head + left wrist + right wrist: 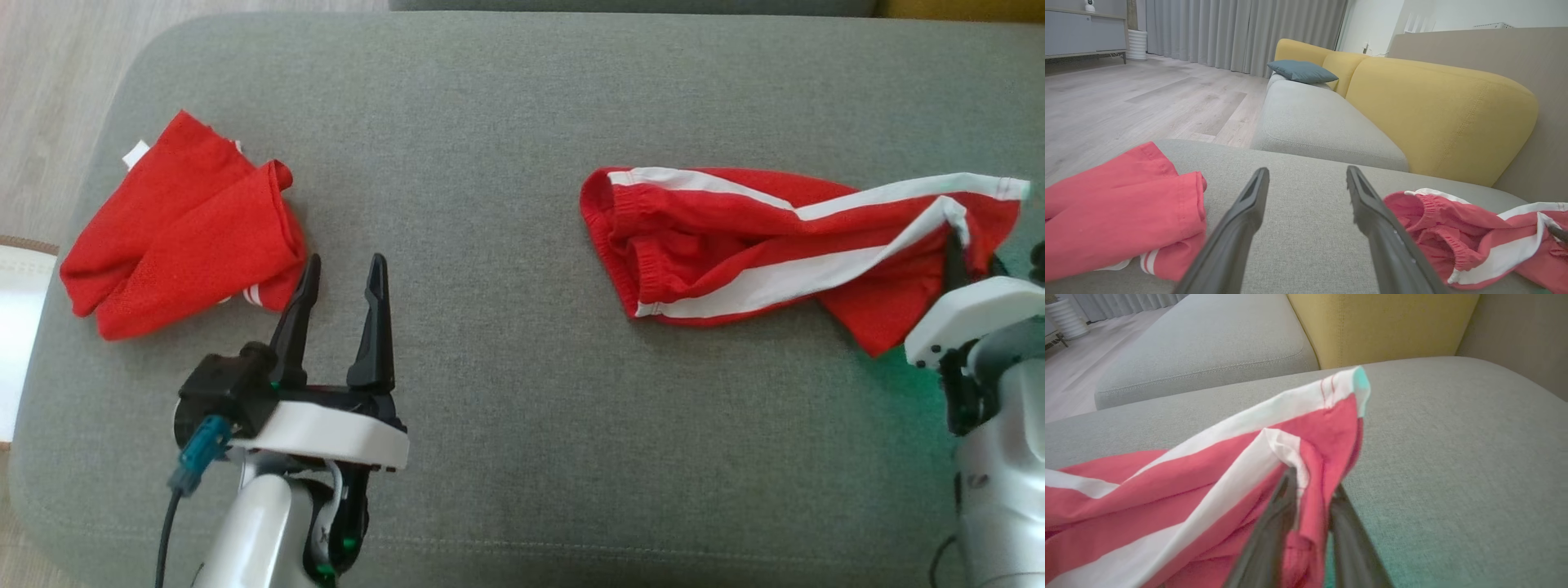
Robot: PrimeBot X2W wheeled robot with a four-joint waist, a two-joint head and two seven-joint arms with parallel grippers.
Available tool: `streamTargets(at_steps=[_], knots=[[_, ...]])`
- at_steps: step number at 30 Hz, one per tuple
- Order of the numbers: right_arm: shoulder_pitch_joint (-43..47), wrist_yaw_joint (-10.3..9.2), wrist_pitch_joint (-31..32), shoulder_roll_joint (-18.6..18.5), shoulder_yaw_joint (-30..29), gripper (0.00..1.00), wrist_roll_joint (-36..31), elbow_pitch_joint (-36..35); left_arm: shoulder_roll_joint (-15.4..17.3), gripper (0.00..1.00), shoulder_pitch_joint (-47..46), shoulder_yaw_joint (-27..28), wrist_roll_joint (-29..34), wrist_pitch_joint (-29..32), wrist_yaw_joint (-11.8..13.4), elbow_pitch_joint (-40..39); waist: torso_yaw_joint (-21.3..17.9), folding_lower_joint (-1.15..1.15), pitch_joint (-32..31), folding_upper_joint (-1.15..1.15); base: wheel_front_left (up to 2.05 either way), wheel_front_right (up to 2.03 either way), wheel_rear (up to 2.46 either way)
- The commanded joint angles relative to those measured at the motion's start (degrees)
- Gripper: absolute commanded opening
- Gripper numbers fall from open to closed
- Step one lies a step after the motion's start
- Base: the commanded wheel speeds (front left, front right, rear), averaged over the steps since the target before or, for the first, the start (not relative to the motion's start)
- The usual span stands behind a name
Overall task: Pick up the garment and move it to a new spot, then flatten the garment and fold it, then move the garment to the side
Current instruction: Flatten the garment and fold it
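Red white-striped shorts (735, 245) lie crumpled near the ottoman's (506, 367) right edge. Likely light, limp cloth, best taken at hem or elastic waistband (645, 261). Right tool (1312, 484) pinches a leg hem. Left tool (344, 263) gapes, empty, beside a folded red garment (188, 229).

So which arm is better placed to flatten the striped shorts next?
Right: the right gripper has a hem of the striped shorts between its fingers; the left gripper stands open beside the folded red garment.
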Motion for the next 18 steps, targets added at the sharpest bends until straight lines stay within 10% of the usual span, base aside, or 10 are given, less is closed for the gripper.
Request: streamTargets(at_steps=[1,18], knots=[[-0.1,0.37,-0.4,1.1,0.2,1.0,-3.0,-4.1,0.2,1.0,-2.3,1.7,0.4,-0.7,-0.2,-1.4,-0.1,0.0,-0.5,0.0,0.0,0.0,0.0],[16.0,0.37,-10.5,5.8,11.8,1.0,-1.8,-28.1,0.2,1.0,-0.2,-0.4,-0.9,-0.7,0.5,-2.0,-2.7,0.0,-6.6,0.0,0.0,0.0,0.0]])
